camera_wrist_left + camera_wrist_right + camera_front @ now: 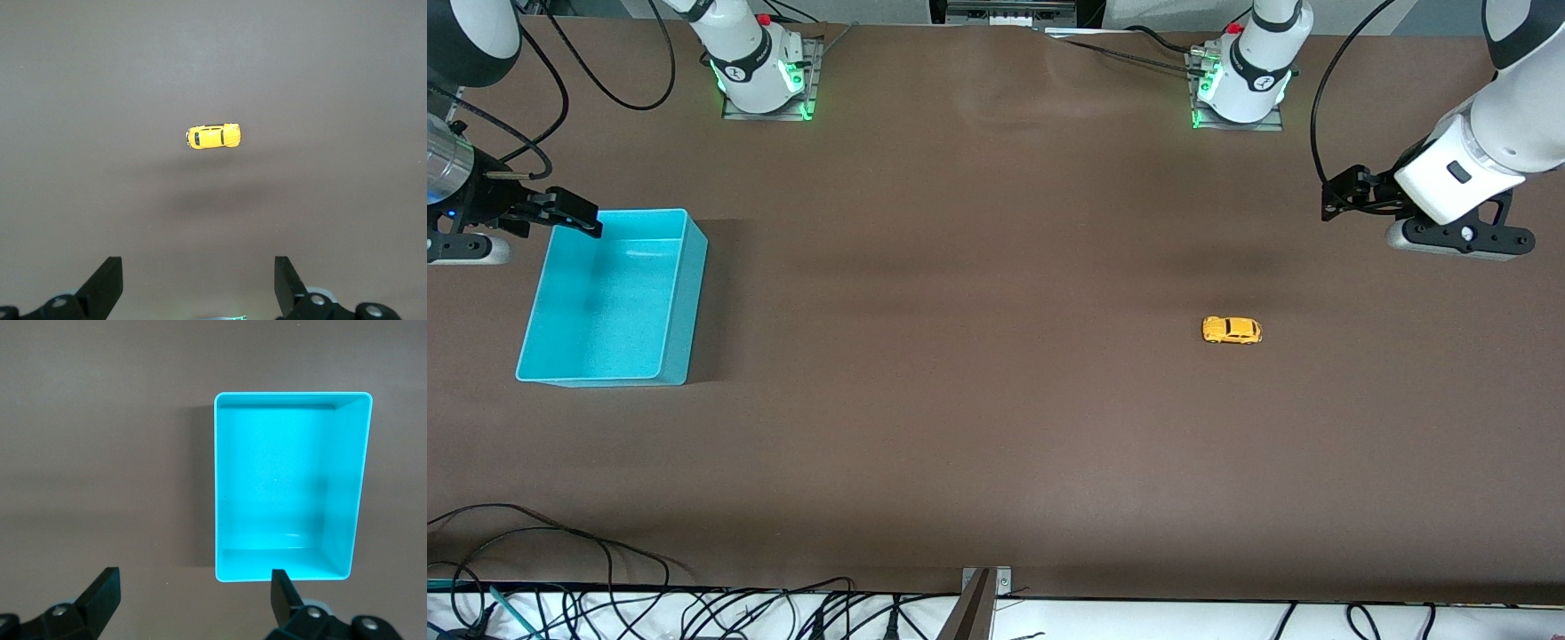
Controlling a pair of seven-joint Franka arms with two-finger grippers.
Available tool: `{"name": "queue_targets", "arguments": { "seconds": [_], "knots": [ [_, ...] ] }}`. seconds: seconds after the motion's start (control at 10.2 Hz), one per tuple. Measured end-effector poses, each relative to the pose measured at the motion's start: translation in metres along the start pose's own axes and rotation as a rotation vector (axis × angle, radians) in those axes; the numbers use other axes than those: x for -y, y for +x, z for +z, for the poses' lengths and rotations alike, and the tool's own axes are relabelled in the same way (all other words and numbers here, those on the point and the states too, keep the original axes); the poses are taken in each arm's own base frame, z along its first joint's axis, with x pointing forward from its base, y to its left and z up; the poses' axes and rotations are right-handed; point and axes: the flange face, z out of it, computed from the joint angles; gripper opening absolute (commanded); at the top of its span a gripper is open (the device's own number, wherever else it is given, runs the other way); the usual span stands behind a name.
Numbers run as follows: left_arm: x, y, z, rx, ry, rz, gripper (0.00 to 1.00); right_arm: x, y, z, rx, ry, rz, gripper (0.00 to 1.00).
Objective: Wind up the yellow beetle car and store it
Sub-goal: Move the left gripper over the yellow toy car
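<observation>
The yellow beetle car (1232, 330) sits on its wheels on the brown counter (978, 400), toward the left arm's end, standing alone with bare surface on every side. Its long axis runs along the length of the counter. In the left wrist view the car (213, 136) appears whole, with dark windows visible on its roof side and nothing touching it.

The left gripper (1343, 197) hangs in the air over the counter at the left arm's end, well apart from the car. Its fingers (107, 283) are spread wide and hold nothing; the car shows in the open space past the fingertips.

The turquoise bin (685, 293) rests on the counter toward the right arm's end, well apart from the car. It is rectangular, upright and open at the top, and its interior (223, 480) shows only its own floor and walls.

The right gripper (574, 218) is up in the air over the rim of the bin at the corner toward the robots' bases. Its fingers (103, 593) are also spread wide, with nothing between them.
</observation>
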Motion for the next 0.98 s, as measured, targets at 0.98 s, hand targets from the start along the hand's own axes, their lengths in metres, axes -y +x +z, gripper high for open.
{"name": "queue_targets", "arguments": {
  "seconds": [0.98],
  "knots": [
    [0.019,0.059,0.143,-0.054,0.003,0.652,1.00,0.000,0.001,0.001,0.001,0.000,0.000,1.00]
  ]
}}
